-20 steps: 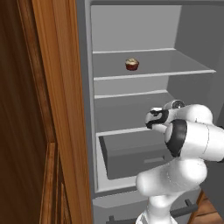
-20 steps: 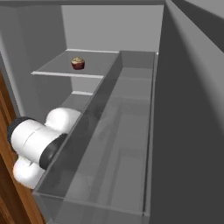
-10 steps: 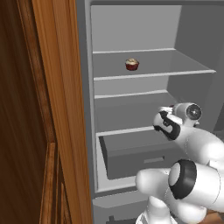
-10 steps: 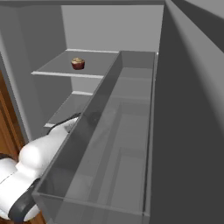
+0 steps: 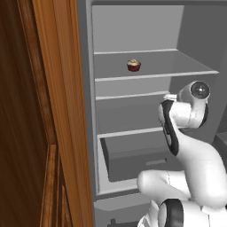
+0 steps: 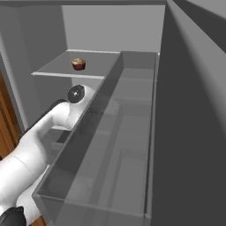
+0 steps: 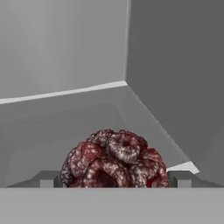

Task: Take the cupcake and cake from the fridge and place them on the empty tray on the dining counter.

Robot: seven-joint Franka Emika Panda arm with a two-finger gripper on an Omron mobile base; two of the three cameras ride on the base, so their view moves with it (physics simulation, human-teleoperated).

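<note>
Dark-red, lumpy frosted cake [image 7: 114, 159] is held up off a pale grey fridge shelf [image 7: 52, 127], gripped between the jaws. It looks soft and crumbly, so I'd keep my grip on its sides gentle. Small red-wrapped cupcake [image 5: 133, 65] waits on the shelf above.

small cupcake with dark red wrapper and pale cream top [image 6: 79, 64] sits upright on a thin pale grey shelf [image 6: 57, 68] high in the grey fridge interior [image 6: 110, 26], near the shelf's middle. below it the white robot arm with a dark round joint cap [image 6: 57, 121] reaches in from lower left. a translucent grey door bin [image 6: 132, 145] runs along the foreground right, partly covering the arm. strip of brown wood [image 6: 5, 119] at left edge.
</note>
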